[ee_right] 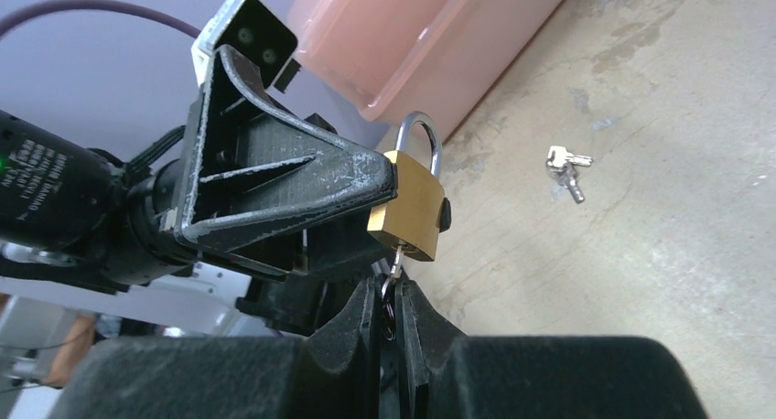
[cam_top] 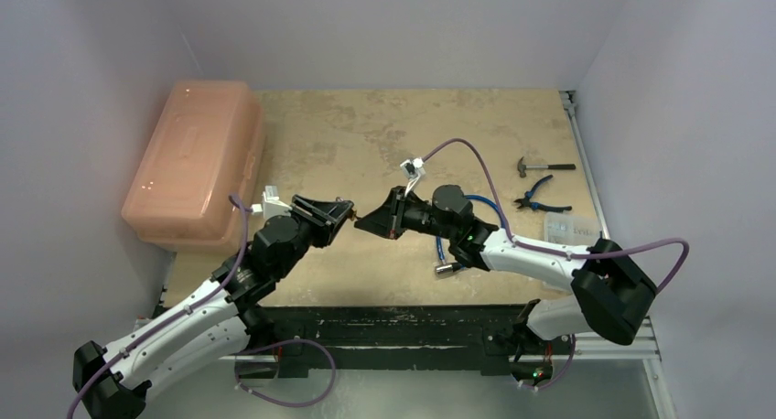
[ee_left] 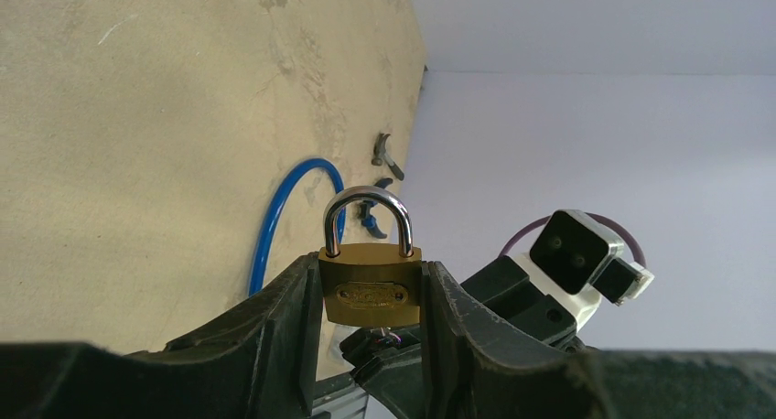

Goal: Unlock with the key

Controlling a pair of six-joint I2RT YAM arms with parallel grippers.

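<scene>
From above, the left gripper (cam_top: pixel 337 214) and right gripper (cam_top: pixel 373 223) met tip to tip over the table (cam_top: pixel 366 117). A pink box (cam_top: pixel 192 158), hammer (cam_top: pixel 542 166), pliers (cam_top: pixel 542 198) and blue cable (cam_top: pixel 483 205) lay well apart, obstructing nothing. In the left wrist view, the padlock (ee_left: pixel 370 291) sat clamped by its flat sides between the left fingers (ee_left: pixel 284 323), its shackle (ee_left: pixel 368 204) closed. In the right wrist view, the right fingers (ee_right: pixel 361 323) were pinched narrow on the key (ee_right: pixel 395 259), which was seated in the lock's underside. Turning off-axis would likely swivel the body in its clamp, or slip or bend the key. Spare keys (ee_right: pixel 567 167) lay on the table below.
</scene>
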